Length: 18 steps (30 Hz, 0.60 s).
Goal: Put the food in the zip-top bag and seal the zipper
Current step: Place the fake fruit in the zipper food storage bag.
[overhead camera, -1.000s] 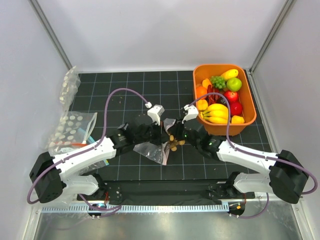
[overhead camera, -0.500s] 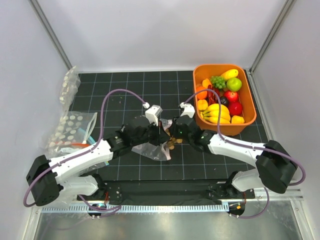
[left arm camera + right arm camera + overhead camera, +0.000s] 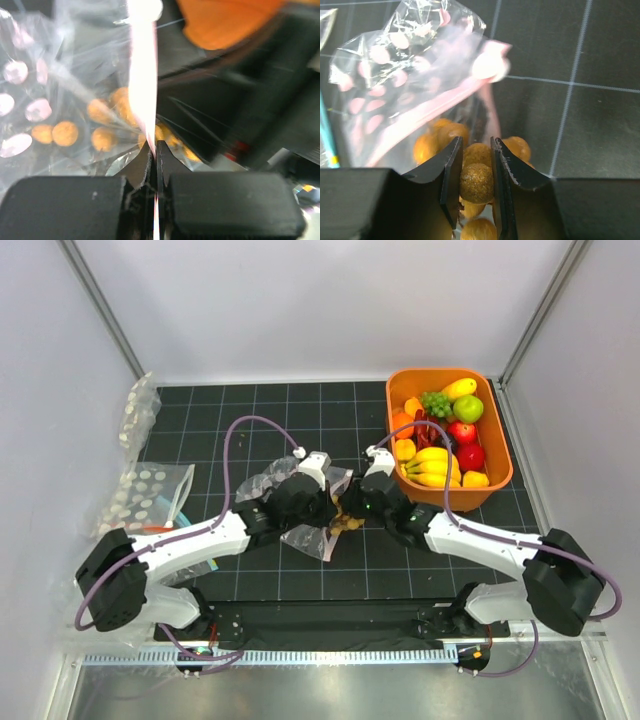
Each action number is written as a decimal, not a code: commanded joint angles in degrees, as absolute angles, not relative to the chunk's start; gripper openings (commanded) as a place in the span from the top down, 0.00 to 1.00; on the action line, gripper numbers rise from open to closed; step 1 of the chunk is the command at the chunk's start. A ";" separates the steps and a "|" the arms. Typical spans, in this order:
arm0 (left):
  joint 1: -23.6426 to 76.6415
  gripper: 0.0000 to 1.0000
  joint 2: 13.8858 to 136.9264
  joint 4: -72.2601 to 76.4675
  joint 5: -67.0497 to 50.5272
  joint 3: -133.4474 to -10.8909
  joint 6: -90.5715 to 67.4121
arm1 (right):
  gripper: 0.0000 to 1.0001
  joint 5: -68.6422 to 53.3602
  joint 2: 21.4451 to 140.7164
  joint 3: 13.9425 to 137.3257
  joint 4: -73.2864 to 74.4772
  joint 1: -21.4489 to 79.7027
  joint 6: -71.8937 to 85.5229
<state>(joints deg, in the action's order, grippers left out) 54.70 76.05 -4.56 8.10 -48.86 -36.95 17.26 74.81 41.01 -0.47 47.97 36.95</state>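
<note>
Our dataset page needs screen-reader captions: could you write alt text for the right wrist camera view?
The right tool is shut on a brown nut-like cluster, at the edge of a clear pink-dotted zip-top bag. The bag's pink zipper strip runs diagonally above it, over a black gridded mat.

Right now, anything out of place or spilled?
Nothing spilled or damaged. The zip-top bag is crumpled, its zipper pinched in the shut left tool. The right tool grips the brown nut cluster against the bag. Two spare bags straddle the left edge of the mat.
</note>
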 commanded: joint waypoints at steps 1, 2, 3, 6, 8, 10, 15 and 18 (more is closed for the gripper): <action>54.93 1.00 78.21 -1.67 13.43 -52.03 -35.86 | 0.99 12.58 71.72 39.47 -8.08 47.81 36.04; 54.93 1.00 78.66 -1.67 14.40 -52.12 -35.69 | 0.99 11.61 71.46 39.20 -8.43 47.81 36.21; 54.93 1.00 78.92 -1.50 15.11 -52.12 -35.34 | 0.99 11.08 71.19 38.94 -8.79 47.81 36.38; 54.93 1.00 78.84 -0.26 16.52 -51.33 -34.19 | 0.99 7.49 71.71 38.41 -10.28 47.81 36.74; 54.93 1.00 78.23 2.98 16.53 -50.72 -34.10 | 0.99 4.85 74.17 37.97 -13.44 47.81 37.87; 54.93 1.00 77.78 5.69 14.25 -49.40 -34.10 | 0.99 1.94 76.36 38.32 -15.89 47.90 38.49; 54.93 1.00 76.20 8.09 4.15 -48.25 -34.72 | 0.99 1.67 80.07 39.81 -15.91 47.90 39.29; 54.93 1.00 74.62 10.10 0.19 -46.59 -35.16 | 0.99 2.55 79.19 39.64 -15.82 47.81 39.29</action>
<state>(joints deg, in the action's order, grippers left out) 54.41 77.67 1.61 8.19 -47.11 -34.26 5.08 80.84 38.02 -9.30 47.18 37.85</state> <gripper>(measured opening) 0.019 0.335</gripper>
